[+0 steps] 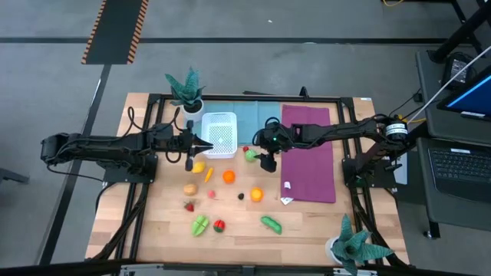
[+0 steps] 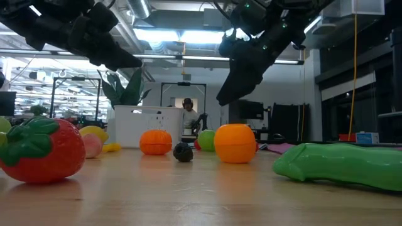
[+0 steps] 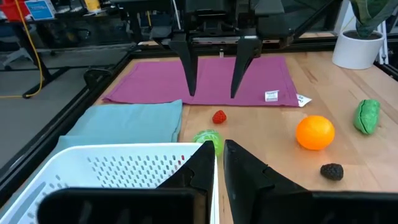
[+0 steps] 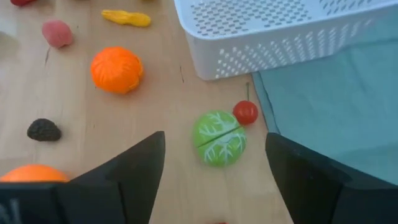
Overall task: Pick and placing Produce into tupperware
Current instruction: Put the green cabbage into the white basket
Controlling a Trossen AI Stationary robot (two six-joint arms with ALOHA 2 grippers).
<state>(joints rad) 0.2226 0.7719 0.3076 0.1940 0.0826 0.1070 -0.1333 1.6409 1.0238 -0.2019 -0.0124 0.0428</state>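
Observation:
The white perforated tupperware (image 1: 219, 134) stands on the table's far middle; I see nothing in the part of its floor (image 4: 249, 15) that shows. Toy produce lies scattered on the wood near it: a green cabbage (image 4: 219, 138), a red cherry (image 4: 245, 112), two oranges (image 1: 229, 176) (image 1: 256, 195), a dark berry (image 1: 241, 195), yellow pieces (image 1: 198, 167), and a strawberry (image 1: 189, 205). My right gripper (image 4: 217, 174) hangs open above the cabbage, one finger on each side, clear of it. My left gripper (image 3: 219, 168) is shut, raised by the tupperware's left edge (image 1: 204, 142), and holds nothing.
A teal cloth (image 1: 249, 119) and a purple cloth (image 1: 307, 153) lie right of the tupperware. Potted plants stand at the far left (image 1: 186, 90) and near right (image 1: 353, 245). Green pieces (image 1: 200, 225) (image 1: 270, 224) and a red tomato (image 1: 219, 225) sit near the front edge.

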